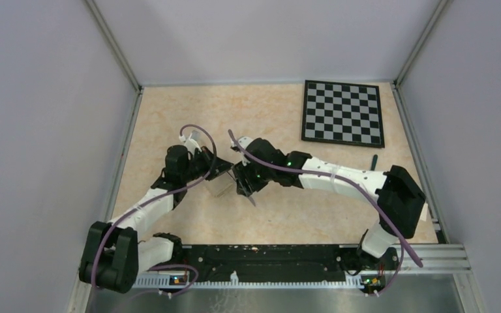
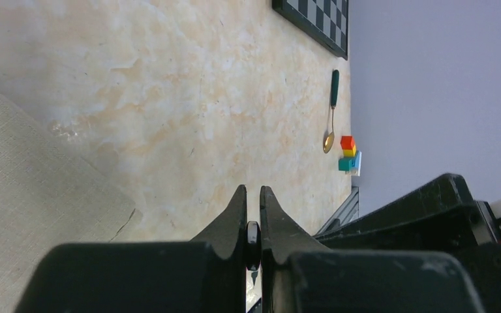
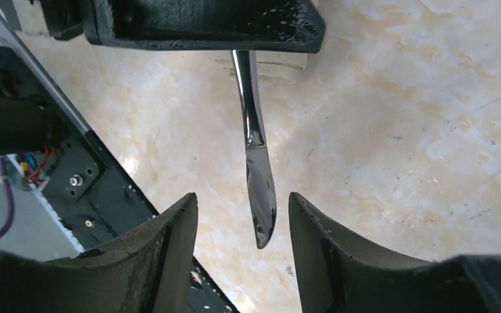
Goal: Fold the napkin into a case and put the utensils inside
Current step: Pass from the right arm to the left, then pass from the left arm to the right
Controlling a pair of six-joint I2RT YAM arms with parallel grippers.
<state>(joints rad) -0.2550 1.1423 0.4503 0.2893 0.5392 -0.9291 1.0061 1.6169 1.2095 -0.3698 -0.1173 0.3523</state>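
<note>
Top external view, left to right: the left gripper (image 1: 227, 175) and the right gripper (image 1: 242, 186) meet nose to nose over the middle of the table (image 1: 169, 117). A slim dark sliver, the knife (image 1: 251, 197), juts toward the near edge just beside the right gripper. The board (image 1: 343, 112) lies flat at the far right corner, well apart from both grippers.

Left wrist view: the napkin (image 2: 26, 215) fills the left edge, flat on the table, with one corner ending near the left fingers. Those fingers are clenched to a narrow slit, and the knife's thin edge is pinched between them. Further right, the spoon (image 2: 331, 120) lies on the table near the wall, its bowl pointing toward the blocks (image 2: 349, 156), a small coloured stack just beside it.

Right wrist view: the knife hangs from the left gripper at the top of the frame. Its handle end is gripped and its blade reaches down between the right fingers. The right fingers are only partly open, with a clear gap on each side of the blade, so neither finger touches it. The knife appears raised above the tabletop.
</note>
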